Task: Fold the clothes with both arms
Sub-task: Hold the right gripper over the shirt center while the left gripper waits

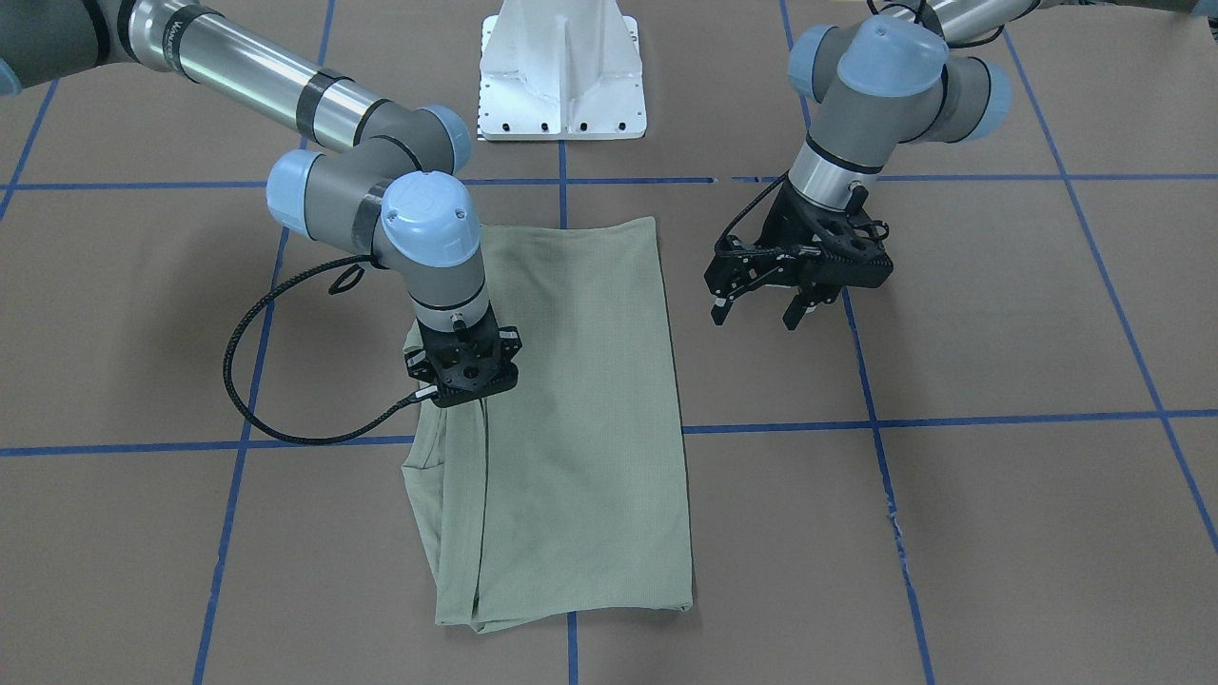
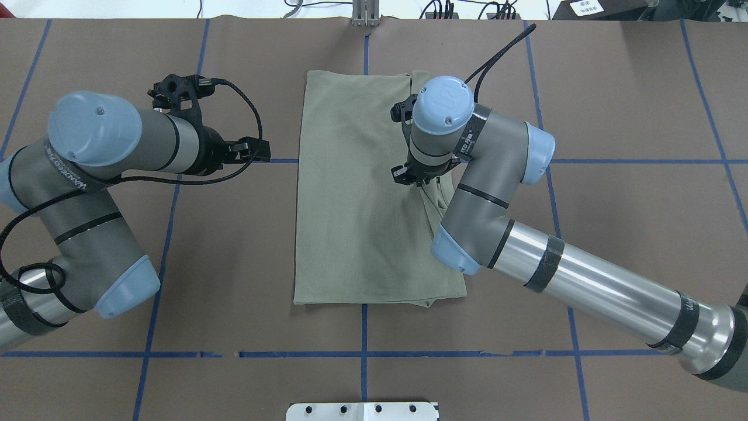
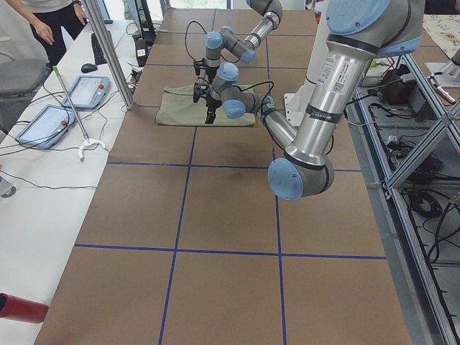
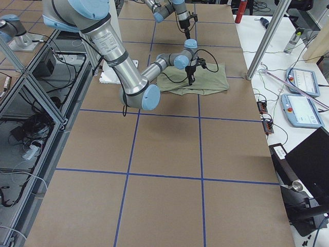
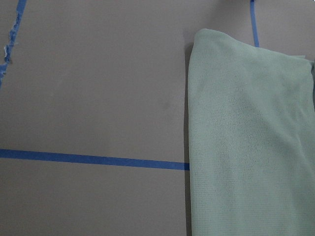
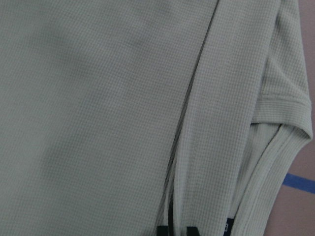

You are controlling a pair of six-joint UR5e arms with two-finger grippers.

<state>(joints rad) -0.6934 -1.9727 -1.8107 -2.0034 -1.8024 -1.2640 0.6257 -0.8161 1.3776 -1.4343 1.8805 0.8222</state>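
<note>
The pale sage-green shirt lies folded into a long rectangle at the table's middle, with sleeve and ribbed neck layers bunched along the edge on my right arm's side. My right gripper points straight down on that edge. In the right wrist view its fingertips stand close together with a strip of the shirt between them. My left gripper is open and empty above bare table beside the shirt's other long edge. The left wrist view shows that shirt edge.
The white pedestal base stands at the robot's side of the table. Blue tape lines grid the brown tabletop. A side bench with teach pendants and a person runs along the far side.
</note>
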